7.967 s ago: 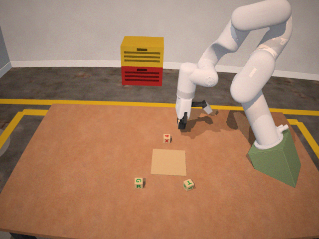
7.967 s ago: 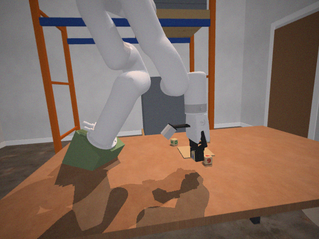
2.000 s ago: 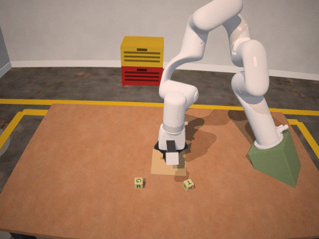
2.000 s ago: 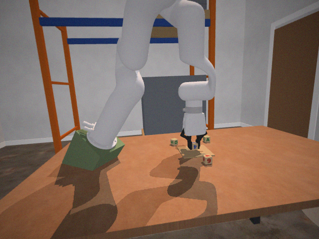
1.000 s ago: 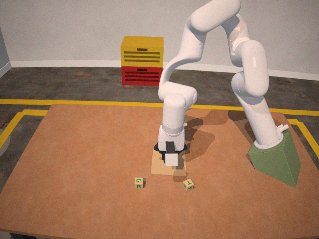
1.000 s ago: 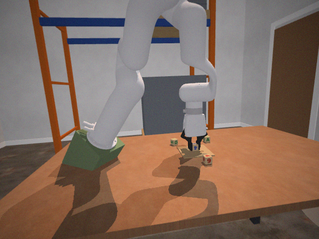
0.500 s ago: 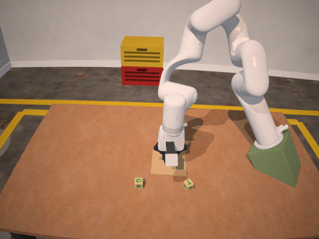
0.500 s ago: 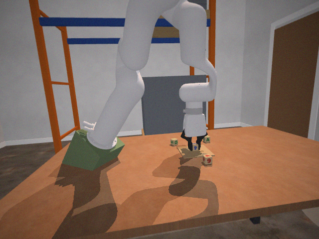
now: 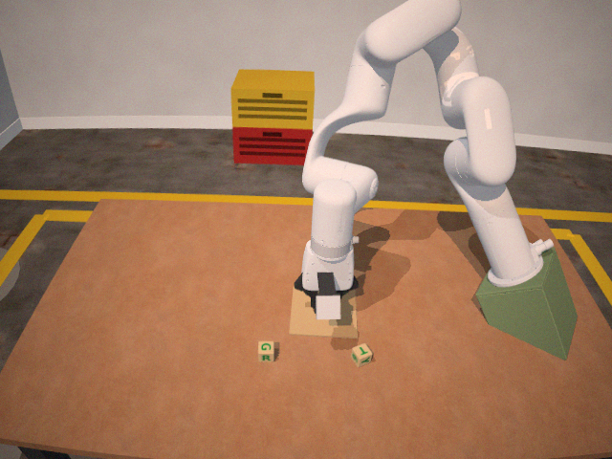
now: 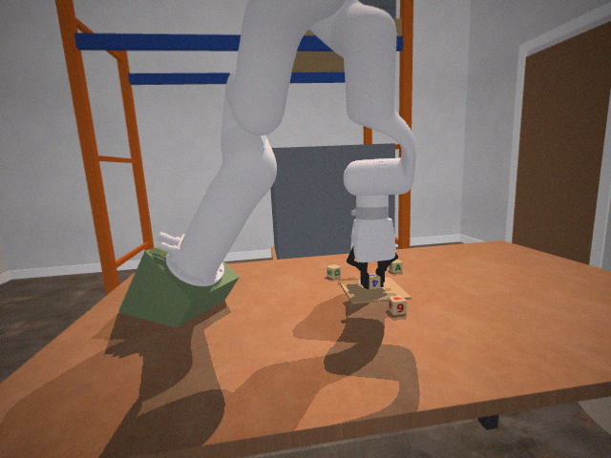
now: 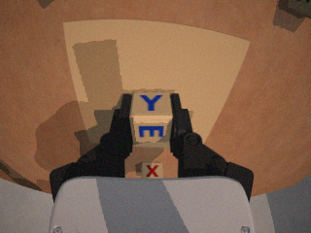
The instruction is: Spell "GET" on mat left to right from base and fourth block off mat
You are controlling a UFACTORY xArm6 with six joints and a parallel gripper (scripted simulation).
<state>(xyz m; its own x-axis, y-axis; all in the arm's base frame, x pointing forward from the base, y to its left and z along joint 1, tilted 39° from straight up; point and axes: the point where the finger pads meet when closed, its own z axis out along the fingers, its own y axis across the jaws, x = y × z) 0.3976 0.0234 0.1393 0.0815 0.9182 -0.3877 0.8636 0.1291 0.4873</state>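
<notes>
Tan mat (image 11: 214, 58); cream block (image 11: 154, 119), blue letters; black end effector (image 11: 152, 135).

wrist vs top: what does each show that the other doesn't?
Wrist only: the held block between the fingers, blue Y and E on its faces, a red X below.

Top only: the whole arm, its green base, the G block and T block lying off the mat, and the crates; the wrist hides the held block.

Both: the gripper over the tan mat on the table.
</notes>
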